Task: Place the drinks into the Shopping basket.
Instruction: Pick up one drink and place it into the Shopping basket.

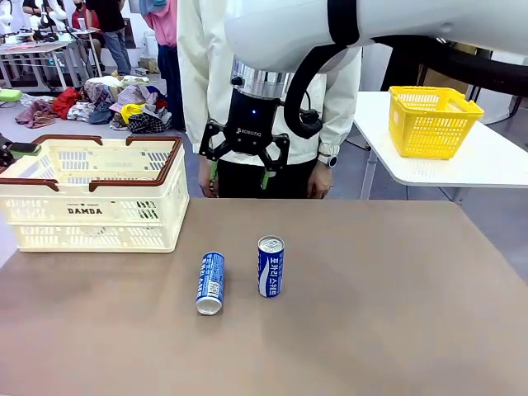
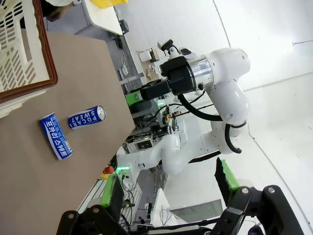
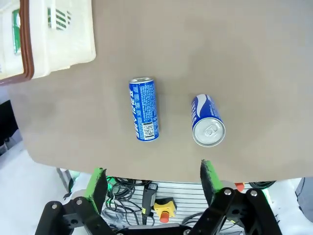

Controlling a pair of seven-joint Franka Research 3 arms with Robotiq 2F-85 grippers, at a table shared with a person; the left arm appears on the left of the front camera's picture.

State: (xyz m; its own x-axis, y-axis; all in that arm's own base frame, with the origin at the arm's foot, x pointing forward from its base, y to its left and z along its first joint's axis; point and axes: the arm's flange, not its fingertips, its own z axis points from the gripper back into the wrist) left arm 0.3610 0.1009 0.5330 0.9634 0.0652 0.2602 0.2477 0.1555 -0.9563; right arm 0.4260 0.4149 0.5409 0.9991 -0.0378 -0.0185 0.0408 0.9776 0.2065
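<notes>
The right hand (image 1: 239, 175) is hanging on its white arm high over the middle of the brown worktop (image 1: 371, 289), its black fingers with green pads standing wide apart and gripping nothing, just in front of a person in a pale long-sleeved top (image 1: 198, 66) who is standing at the far side. Below that hand, two slim blue-and-white metal drink cans are waiting on the worktop, near each other but not touching: one lying on its side (image 1: 210, 283) to the hand's left, its silver end facing the robot, and one standing upright (image 1: 271, 266) almost straight under the hand. Farther to the hand's left, the large cream-white slotted plastic Shopping basket (image 1: 91, 210) with a dark brown rim and handles is sitting at the worktop's corner, well apart from both cans. To the hand's right, a smaller bright yellow basket (image 1: 429, 120) is resting on a white side table (image 1: 495, 161). The left hand (image 2: 171, 186) is hovering off beyond the worktop's edge, fingers likewise spread and empty, well apart from both cans.
</notes>
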